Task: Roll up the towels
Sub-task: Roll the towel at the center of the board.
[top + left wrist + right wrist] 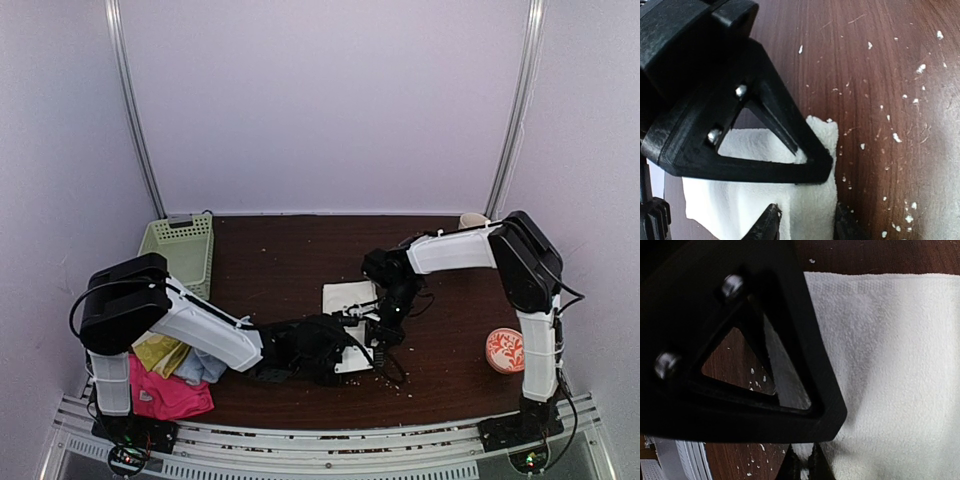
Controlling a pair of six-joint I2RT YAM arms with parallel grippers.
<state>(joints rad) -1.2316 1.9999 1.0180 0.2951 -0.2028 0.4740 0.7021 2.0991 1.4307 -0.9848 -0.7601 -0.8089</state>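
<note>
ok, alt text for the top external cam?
The robot's left hand and right hand meet on a white towel near the middle of a dark wooden table. At the near left lies a pile of coloured towels, with a pale green basket behind it; an orange patterned disc sits at right.

The brown table (290, 260) carried a white towel (345, 296), a green basket (180, 250), piled towels (168, 392), a red disc (505, 350) and crumbs (896, 136).
</note>
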